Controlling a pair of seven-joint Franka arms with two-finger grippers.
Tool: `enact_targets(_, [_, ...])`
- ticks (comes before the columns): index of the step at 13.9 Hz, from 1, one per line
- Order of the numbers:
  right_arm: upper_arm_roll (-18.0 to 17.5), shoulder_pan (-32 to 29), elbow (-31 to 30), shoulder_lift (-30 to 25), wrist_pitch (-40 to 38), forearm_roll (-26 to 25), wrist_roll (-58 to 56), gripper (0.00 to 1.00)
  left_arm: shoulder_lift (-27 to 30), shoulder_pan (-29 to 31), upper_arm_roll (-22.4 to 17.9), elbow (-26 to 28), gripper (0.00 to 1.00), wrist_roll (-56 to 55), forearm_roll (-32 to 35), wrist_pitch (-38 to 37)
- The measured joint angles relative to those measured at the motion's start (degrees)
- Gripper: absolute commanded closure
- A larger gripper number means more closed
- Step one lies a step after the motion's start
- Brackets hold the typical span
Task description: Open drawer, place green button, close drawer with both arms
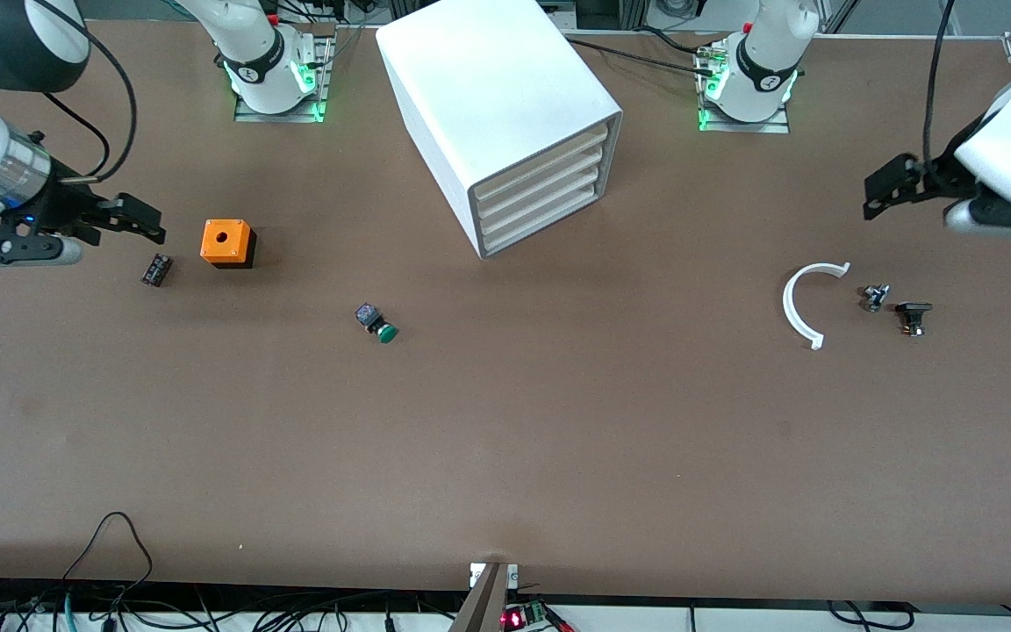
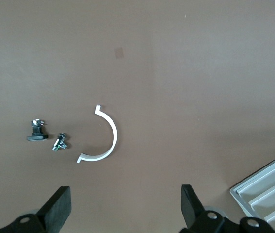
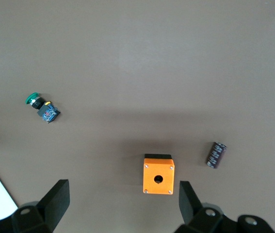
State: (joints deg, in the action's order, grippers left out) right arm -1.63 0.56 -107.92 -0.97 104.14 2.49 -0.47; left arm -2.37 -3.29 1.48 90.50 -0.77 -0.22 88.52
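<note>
On the brown table, toward the robots' bases, you have a large white boxy cabinet (image 1: 505,114) with four cream-fronted tray drawers, all shut; the lowest drawer (image 1: 545,224) is the one to open. Its front shows no knob you can make out, so expect to hook a fingertip at the edge; it should slide lightly, being a shallow plastic tray.

Item: small push button with green round cap, black body and blue-purple rear block (image 1: 376,323), lying on its side nearer the front camera than the cabinet, toward the right arm's end. Light, hard, apt to roll on its cap; take it across the squared rear block.

Item: orange cube with a hole (image 1: 226,243), beside a small dark cylindrical component (image 1: 156,269).

Item: white plastic half-ring (image 1: 806,301) and two small dark fittings (image 1: 894,307), toward the left arm's end.

Right gripper (image 1: 132,219): jaws wide, empty, over the table beside the dark component. Left gripper (image 1: 887,189): jaws wide, empty, over the table near the fittings.
</note>
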Motion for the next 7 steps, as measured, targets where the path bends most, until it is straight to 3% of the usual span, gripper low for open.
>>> enact_targets(3, [-0.08, 3.23, 0.74, 2.35, 2.42, -0.01, -0.07, 0.00, -4.80, -0.06, 0.08, 0.32, 0.00, 0.08, -0.45, 0.08])
enact_targets(7, [-0.13, 6.96, 3.63, 8.32, 3.83, -0.01, -0.07, 0.00, -15.63, -0.63, 0.25, 3.00, 0.00, 0.35, -6.37, 3.11])
